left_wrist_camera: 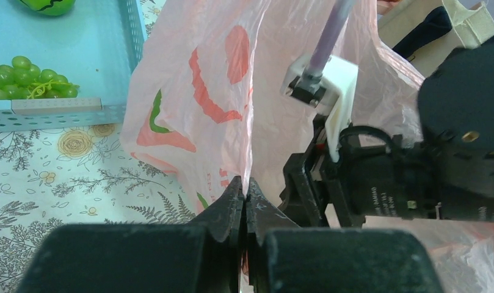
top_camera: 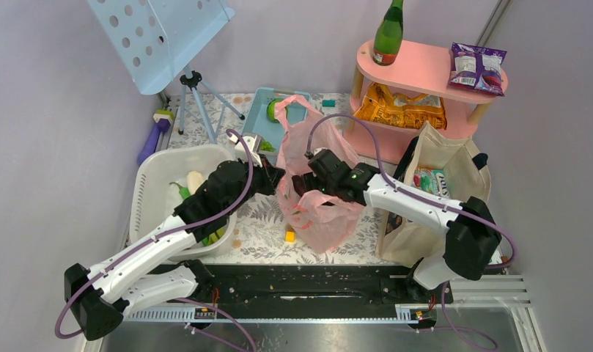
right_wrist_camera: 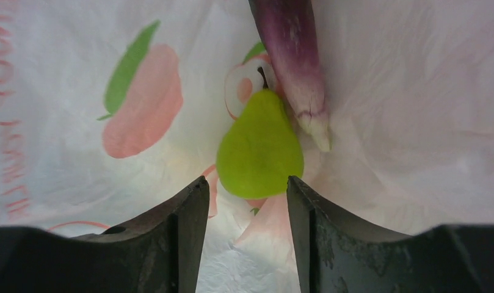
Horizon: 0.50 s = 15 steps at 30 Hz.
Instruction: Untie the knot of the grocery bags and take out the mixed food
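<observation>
1. Both sets of fingers are at the pink bag point(left_wrist_camera: 195, 91): the left fingers point(left_wrist_camera: 245, 198) are pressed fully together on a fold of its thin plastic, pinching it at the side.
2. The right fingers point(top_camera: 300, 188) are down inside the mouth of that bag, standing partly apart.
3. Seen from the right wrist, the wide end of the pear point(right_wrist_camera: 259, 149) sits between their tips. One tip meets its side and a sliver of plastic shows at the other, so I cannot tell whether the pear is gripped.
4. The aubergine point(right_wrist_camera: 290, 61) lies inside the bag too, its pale tip beside the pear's flank.
5. The pink bag stands on the desk point(top_camera: 256, 235) between the two arms, with one handle loop lying over the edge of the blue tray point(top_camera: 264, 99) behind it.
6. The canvas tote point(top_camera: 454, 176) stands upright at the right, just beside the pink shelf point(top_camera: 425, 66), with a snack packet point(top_camera: 429, 180) showing in its mouth.
7. A white radish and green vegetables lie in the white tub point(top_camera: 150, 183) at the left, partly under the left arm.
8. Green grapes point(left_wrist_camera: 24, 73) rest in the blue tray.
</observation>
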### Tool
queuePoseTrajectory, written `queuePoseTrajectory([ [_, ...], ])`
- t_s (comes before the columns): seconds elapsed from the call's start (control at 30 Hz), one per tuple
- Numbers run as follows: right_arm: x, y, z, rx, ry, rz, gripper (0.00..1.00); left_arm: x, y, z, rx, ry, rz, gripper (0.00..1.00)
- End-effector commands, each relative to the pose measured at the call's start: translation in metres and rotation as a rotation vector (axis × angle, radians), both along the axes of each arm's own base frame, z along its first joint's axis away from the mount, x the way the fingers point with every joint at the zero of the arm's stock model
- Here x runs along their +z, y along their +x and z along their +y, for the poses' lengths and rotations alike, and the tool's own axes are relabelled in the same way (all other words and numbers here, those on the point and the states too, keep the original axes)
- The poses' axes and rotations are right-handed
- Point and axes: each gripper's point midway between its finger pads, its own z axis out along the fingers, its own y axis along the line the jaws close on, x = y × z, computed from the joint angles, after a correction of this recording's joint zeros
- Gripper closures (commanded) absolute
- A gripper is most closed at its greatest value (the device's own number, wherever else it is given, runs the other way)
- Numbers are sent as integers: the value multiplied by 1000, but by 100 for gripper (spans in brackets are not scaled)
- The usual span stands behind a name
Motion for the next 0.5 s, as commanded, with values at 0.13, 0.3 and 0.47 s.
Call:
queuePoseTrajectory([
  [0.13,-34,2,-13,-184,-50,20,36,27,1,-5,-22,-68,-65,100],
  [0.3,-60,-7,-16,-208,-65,73,24,24,1,-6,-24,-60,-60,100],
  [0.47,-80,-2,-13,-226,-73,70,13,24,1,-6,-25,-62,-59,100],
])
